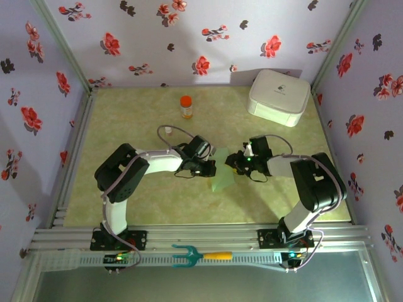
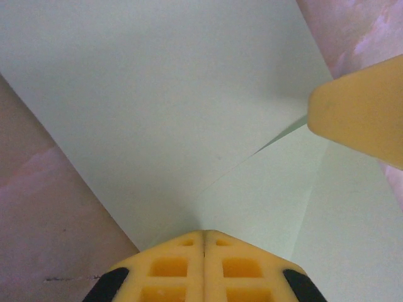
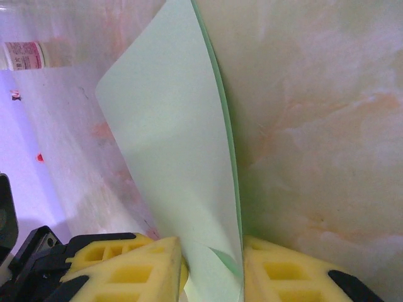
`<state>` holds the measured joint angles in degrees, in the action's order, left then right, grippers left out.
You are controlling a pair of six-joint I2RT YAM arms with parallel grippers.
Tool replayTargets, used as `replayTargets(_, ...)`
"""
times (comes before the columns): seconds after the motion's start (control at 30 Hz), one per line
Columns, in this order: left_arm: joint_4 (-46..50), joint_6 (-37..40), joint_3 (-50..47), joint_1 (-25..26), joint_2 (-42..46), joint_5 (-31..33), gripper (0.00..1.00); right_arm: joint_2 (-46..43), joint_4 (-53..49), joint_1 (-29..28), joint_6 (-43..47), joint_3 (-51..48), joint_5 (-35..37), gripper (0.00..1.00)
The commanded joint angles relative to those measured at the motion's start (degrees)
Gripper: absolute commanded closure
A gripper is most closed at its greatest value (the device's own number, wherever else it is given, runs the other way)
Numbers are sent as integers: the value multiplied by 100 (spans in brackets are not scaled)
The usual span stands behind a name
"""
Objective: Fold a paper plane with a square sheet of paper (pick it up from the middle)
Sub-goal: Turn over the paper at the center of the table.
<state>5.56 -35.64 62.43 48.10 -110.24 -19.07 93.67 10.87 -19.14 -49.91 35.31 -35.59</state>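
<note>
The square sheet of paper (image 1: 223, 174) is pale green and partly folded, lying on the table between both arms at the centre. My left gripper (image 1: 211, 167) is shut on it. In the left wrist view its yellow jaws (image 2: 203, 232) meet on the paper (image 2: 170, 113), which spreads away with a diagonal crease. One fingertip (image 2: 362, 119) of the right gripper pokes in at the upper right there. My right gripper (image 1: 235, 165) faces it from the right. Its jaws (image 3: 211, 255) stand apart, with a curled fold of the paper (image 3: 179, 145) rising between them and touching the right pad.
A white rounded box (image 1: 279, 96) sits at the back right. An orange-capped bottle (image 1: 186, 106) and a small white cap (image 1: 168, 131) stand behind the left arm. A teal fork tool with a yellow handle (image 1: 200, 255) lies on the front rail. Flowered walls close in three sides.
</note>
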Motion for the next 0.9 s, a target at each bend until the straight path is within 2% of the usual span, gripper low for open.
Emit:
replayTargets(0.0, 149, -48, -229, 24, 61, 79, 94, 141, 158, 81, 83, -15, -74, 76)
replayTargets(0.23, 107, -46, -207, 24, 245, 80, 87, 83, 266, 95, 34, -53, -185, 90)
replayTargets(0.43, -150, -94, -454, 16, 839, 593, 80, -180, 228, 101, -10, -118, -189, 98)
replayTargets(0.53, -168, -53, -576, 15, 1210, 944, 76, -419, 5, 102, 53, -91, -113, 98)
replayTargets(0.7, -178, 27, -915, 18, 2023, 1795, 73, -1079, -1121, 67, 543, 136, 466, 98)
replayTargets(0.87, -144, 105, -1273, -8, 2887, 2783, 68, -1806, -2549, -156, 1202, 583, 1615, 98)
